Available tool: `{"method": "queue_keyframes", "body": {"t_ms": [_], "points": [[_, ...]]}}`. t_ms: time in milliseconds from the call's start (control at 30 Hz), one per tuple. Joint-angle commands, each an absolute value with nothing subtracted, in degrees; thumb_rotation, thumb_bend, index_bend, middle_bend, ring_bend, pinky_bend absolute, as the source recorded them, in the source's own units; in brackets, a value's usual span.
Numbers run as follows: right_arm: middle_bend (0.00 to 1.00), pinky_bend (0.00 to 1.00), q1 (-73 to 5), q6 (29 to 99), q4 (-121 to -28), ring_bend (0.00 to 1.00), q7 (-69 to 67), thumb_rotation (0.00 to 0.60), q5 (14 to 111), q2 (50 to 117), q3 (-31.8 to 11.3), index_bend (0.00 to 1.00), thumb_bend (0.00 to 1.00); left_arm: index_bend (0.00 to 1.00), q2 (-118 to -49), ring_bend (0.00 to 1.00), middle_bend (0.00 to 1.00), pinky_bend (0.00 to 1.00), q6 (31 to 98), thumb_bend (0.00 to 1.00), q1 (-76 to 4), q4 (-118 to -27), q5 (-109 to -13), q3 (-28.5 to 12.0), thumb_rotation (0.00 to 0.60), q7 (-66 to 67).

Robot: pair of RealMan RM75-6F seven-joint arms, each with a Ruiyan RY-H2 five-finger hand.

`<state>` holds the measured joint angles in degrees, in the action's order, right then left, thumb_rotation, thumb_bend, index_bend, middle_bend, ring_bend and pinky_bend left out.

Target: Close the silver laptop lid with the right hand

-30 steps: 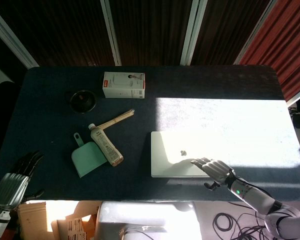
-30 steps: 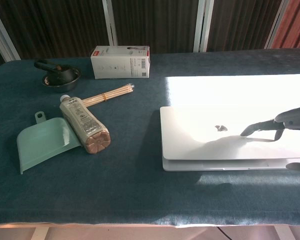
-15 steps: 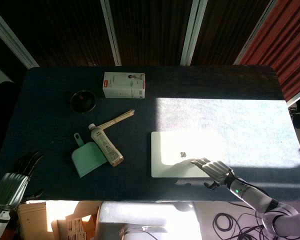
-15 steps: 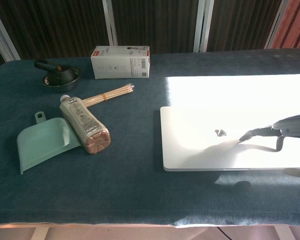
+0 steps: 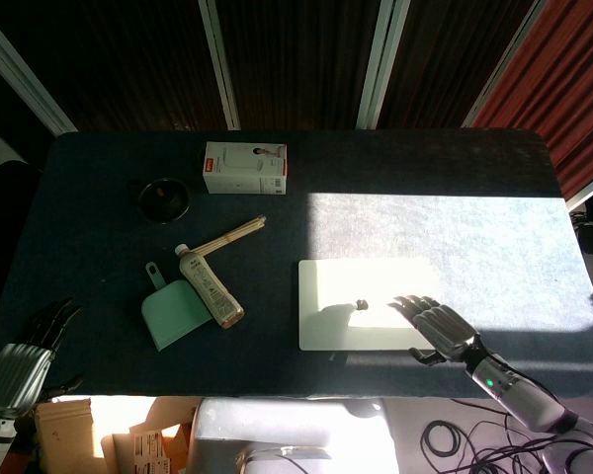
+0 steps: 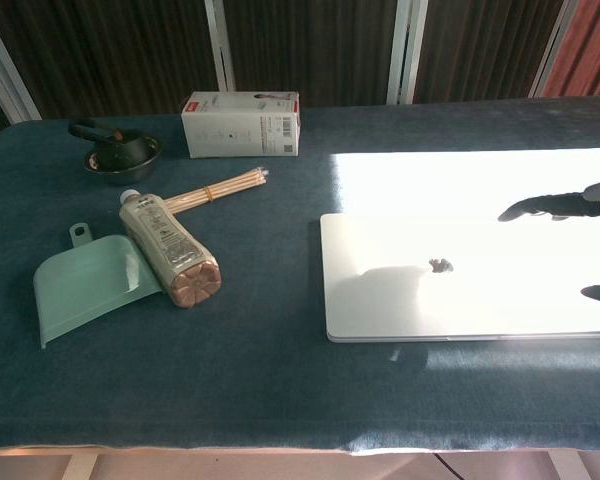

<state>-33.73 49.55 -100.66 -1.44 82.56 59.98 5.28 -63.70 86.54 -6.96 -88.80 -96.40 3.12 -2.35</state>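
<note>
The silver laptop (image 6: 450,275) lies flat on the worktop (image 5: 109,237), in the right half and toward the near edge, partly in a strong patch of sunlight. In the chest view its lid sits down on the base with only a thin seam along the near side, so I judge that the closing is done — what is left is only to take the hand clear. The next move calls for little: lift the right hand (image 5: 437,324) up and toward the near right without dragging on the lid, and perhaps check that the seam is even.

The right hand hangs above the near right corner of the laptop, apart from the lid; its shadow falls on the lid further left, which suggests a gap. The fingers (image 6: 540,207) are spread and lightly bent, pointing to the left, and they hold nothing. The forearm comes in from the near right corner of the scene.

The left hand (image 5: 25,351) is held up at the near left, off the worktop edge. Its fingers point forward and it seems empty, but how far apart they are I cannot tell in this dark corner.

On the left half are a green dustpan (image 5: 173,314), a bottle (image 5: 210,288) lying beside it, a bundle of sticks (image 5: 229,236), a dark bowl (image 5: 164,197) and a white box (image 5: 244,168) — all well apart from the laptop.
</note>
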Motion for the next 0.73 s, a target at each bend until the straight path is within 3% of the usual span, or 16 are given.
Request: {"method": "queue_keyframes", "body": {"t_ms": [33,167,233,300,367,733], "points": [[0.01,0.05,-25.7,64.1,-99.7,0.00,-4.1,0.600,90.0,57.7,5.9,0.00,0.35,0.00,-63.7,0.00,0.03,0.14,86.8,0.02,-6.8,-88.8,-96.5,3.1,0.600,-2.4],[0.00,0.01,-22.4,68.8,-98.6,0.00,-3.6,0.600,90.4,57.6,6.5,0.00,0.35,0.00,-63.6,0.00,0.03,0.14,87.0,0.02,-6.7,-88.8,-96.6,3.1,0.600,-2.5],[0.00,0.00,-17.2,75.2,-97.9,0.00,-1.1,0.600,89.6,57.6,7.5,0.00,0.35,0.00,-63.6,0.00,0.03,0.14,87.5,0.02,-6.5,-88.7,-96.6,3.1,0.600,-2.8],[0.00,0.00,-8.6,87.2,-95.3,0.00,2.5,0.600,90.2,60.2,8.8,0.00,0.35,0.00,-63.6,0.00,0.03,0.14,87.8,0.02,-6.3,-88.6,-96.4,3.0,0.600,-3.0],[0.00,0.00,-5.4,92.7,-91.9,0.00,1.2,0.600,91.7,63.6,8.1,0.00,0.35,0.00,-63.8,0.00,0.03,0.14,87.6,0.02,-6.4,-88.6,-96.3,3.0,0.600,-2.8],[0.00,0.00,-4.2,91.7,-88.0,0.00,1.0,0.600,92.8,65.9,6.3,0.00,0.35,0.00,-64.5,0.00,0.03,0.14,88.5,0.02,-6.0,-88.4,-96.9,2.8,0.600,-1.4]]}}
